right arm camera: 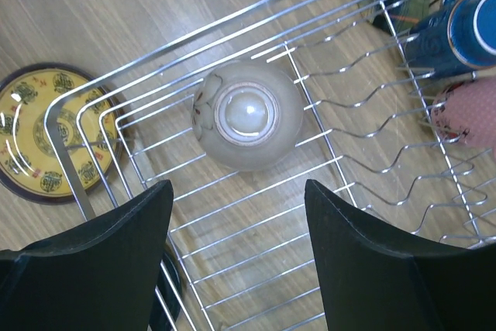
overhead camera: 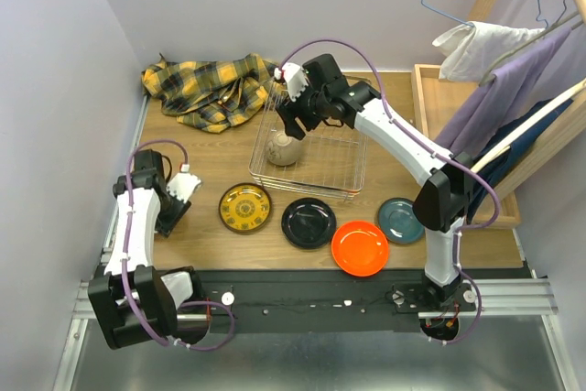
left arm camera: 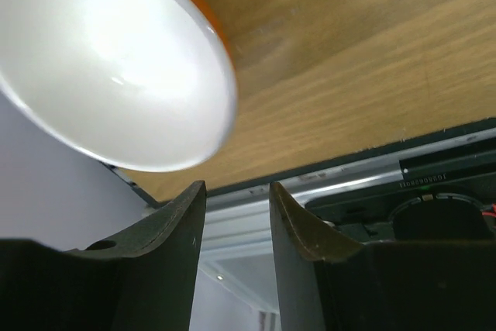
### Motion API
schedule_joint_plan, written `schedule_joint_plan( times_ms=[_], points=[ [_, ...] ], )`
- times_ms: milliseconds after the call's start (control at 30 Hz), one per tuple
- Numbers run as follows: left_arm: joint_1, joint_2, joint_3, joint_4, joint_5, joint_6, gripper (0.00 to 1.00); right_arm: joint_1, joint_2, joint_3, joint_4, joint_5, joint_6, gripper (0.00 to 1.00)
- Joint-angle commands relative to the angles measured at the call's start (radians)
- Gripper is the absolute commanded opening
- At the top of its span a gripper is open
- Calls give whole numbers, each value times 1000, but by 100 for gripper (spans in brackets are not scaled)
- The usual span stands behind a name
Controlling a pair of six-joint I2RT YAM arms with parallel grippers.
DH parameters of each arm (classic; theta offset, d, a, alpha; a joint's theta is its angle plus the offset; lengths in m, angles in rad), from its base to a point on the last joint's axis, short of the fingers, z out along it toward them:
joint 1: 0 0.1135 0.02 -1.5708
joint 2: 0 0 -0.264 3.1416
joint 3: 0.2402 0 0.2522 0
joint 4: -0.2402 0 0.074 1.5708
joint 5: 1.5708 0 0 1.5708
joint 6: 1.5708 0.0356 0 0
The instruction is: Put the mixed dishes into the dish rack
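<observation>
Right wrist, right pincer [right arm camera: 236,185]: gaped wide, empty.
Beige ceramic bowl [right arm camera: 249,115]: sat upturned in silver wire-mesh dish rack [right arm camera: 364,153], likely to drain.
Left pincer [left arm camera: 236,187]: partly open, empty.

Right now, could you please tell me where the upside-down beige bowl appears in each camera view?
Top external: beige bowl sits upside down in the dish rack's left part, picture centre.
Left wrist: not in it.
Right wrist: upper centre, inside the rack corner.
Shared landmark: the yellow patterned plate, just outside that corner, at the right wrist view's left edge.
</observation>
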Motion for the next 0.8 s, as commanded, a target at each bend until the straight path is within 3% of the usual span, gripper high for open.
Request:
schedule_joint_plan(
  times_ms=[0,767],
  points=[
    [-7,31,156,-124,184,76,47,2,-5,4,-52,49,4,76],
    [-28,321,157,38,126,10,46,2,-65,-82,-4,112,-14,76]
  ],
)
